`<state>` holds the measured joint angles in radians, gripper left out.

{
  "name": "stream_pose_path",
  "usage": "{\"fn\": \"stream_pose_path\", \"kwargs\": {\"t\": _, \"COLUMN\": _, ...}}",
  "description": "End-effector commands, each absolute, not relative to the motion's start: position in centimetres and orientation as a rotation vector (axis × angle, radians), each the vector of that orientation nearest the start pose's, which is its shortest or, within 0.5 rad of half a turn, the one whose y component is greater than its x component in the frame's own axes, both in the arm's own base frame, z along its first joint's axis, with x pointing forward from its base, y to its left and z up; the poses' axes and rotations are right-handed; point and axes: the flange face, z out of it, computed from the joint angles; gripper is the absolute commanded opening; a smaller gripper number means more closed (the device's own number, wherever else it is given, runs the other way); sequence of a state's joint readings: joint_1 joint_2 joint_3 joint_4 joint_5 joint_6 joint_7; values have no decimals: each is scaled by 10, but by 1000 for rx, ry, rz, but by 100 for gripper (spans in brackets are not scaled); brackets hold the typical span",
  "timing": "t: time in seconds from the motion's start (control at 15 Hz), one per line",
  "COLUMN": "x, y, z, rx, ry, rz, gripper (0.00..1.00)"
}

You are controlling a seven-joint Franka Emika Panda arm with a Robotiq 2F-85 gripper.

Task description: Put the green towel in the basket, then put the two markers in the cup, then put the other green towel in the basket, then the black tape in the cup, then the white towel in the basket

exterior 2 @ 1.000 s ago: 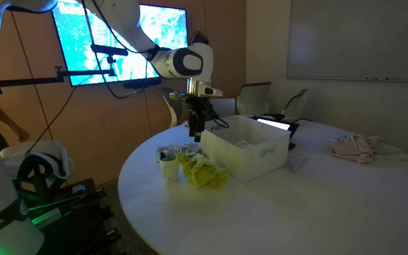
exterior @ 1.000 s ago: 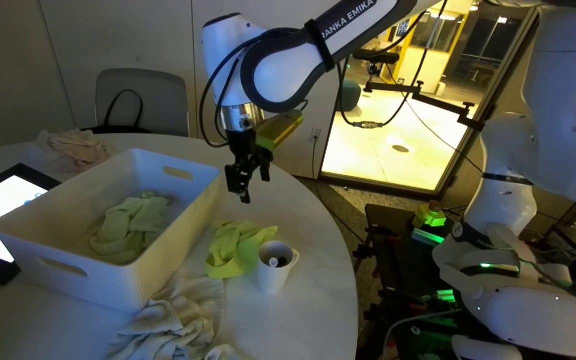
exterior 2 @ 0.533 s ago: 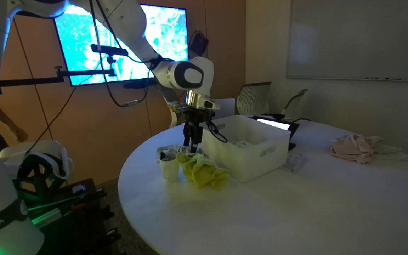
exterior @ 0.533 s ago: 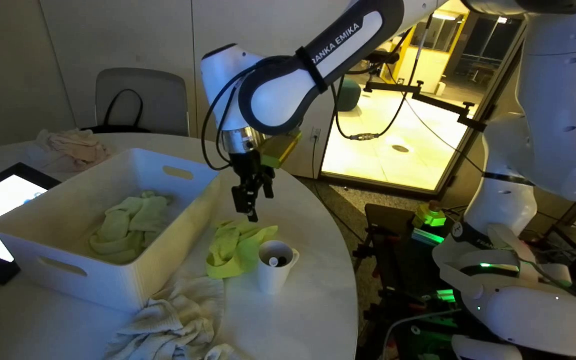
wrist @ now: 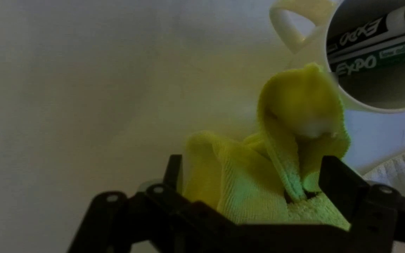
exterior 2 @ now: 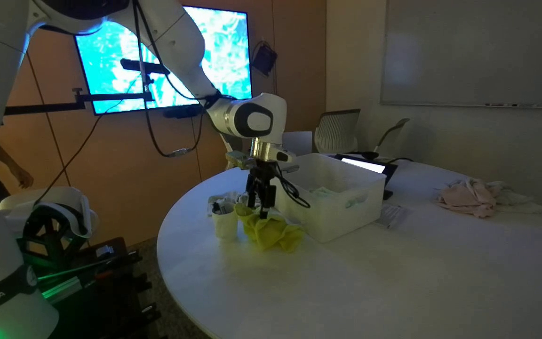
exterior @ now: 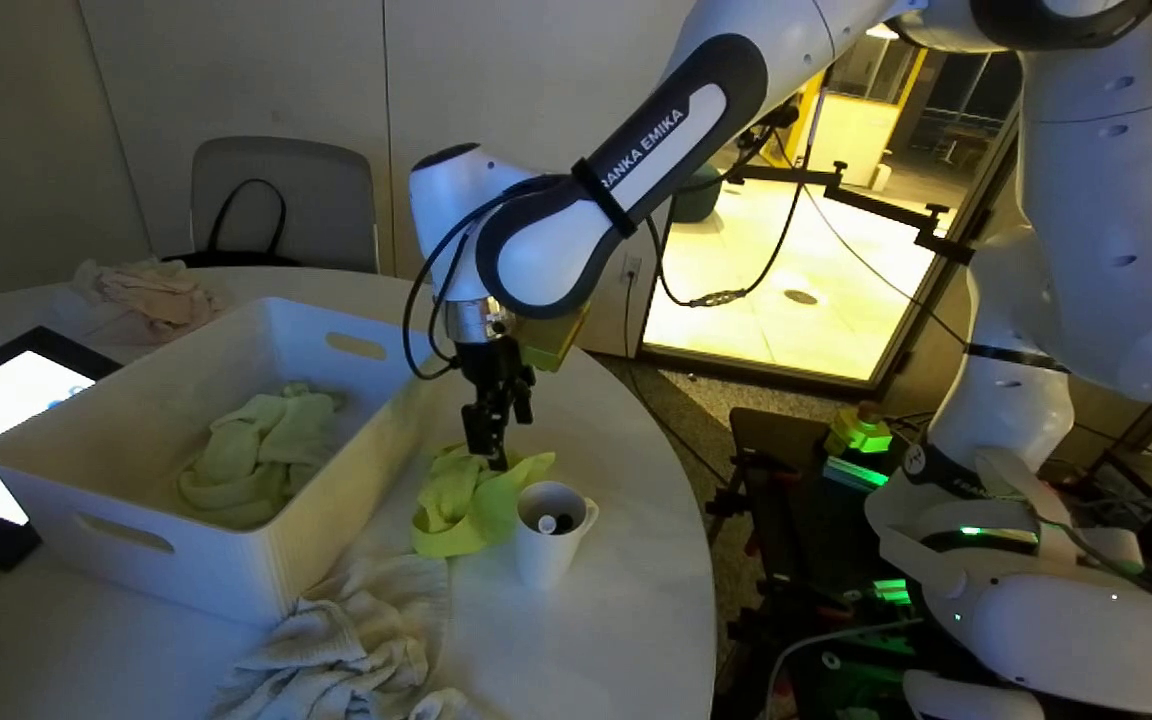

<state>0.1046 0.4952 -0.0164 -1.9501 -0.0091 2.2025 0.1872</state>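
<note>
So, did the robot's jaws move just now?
Yes, down. In both exterior views, the basket stays put, while the jaws have sunk from above the green towel outside it until their tips overlap that towel in the picture.

round white table (exterior 2: 370,282), grey chair (exterior: 318,205) — glowing wall screen (exterior 2: 227,52), whiteboard (exterior 2: 478,52), dim light

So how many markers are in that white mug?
2, both inside the mug: in the wrist view, a black-labelled marker and, alongside it, a green-labelled marker. That view cuts off part of the mug, so another could be hidden.
</note>
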Motion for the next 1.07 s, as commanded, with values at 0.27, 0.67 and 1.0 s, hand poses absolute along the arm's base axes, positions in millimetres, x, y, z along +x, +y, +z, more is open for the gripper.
{"fn": "stream_pose_path", "kwargs": {"t": 0.27, "x": 601, "y": 39, "z": 180, "rx": -3102, "ry": -57, "rz": 253, "gripper": 100}}
{"fn": "stream_pose_path", "kwargs": {"t": 0.67, "x": 597, "y": 39, "z": 169, "rx": -3092, "ry": -156, "rz": 290, "gripper": 81}}
{"fn": "stream_pose_path", "kwargs": {"t": 1.0, "x": 597, "y": 40, "z": 166, "rx": -3082, "ry": -177, "rz": 299, "gripper": 39}}
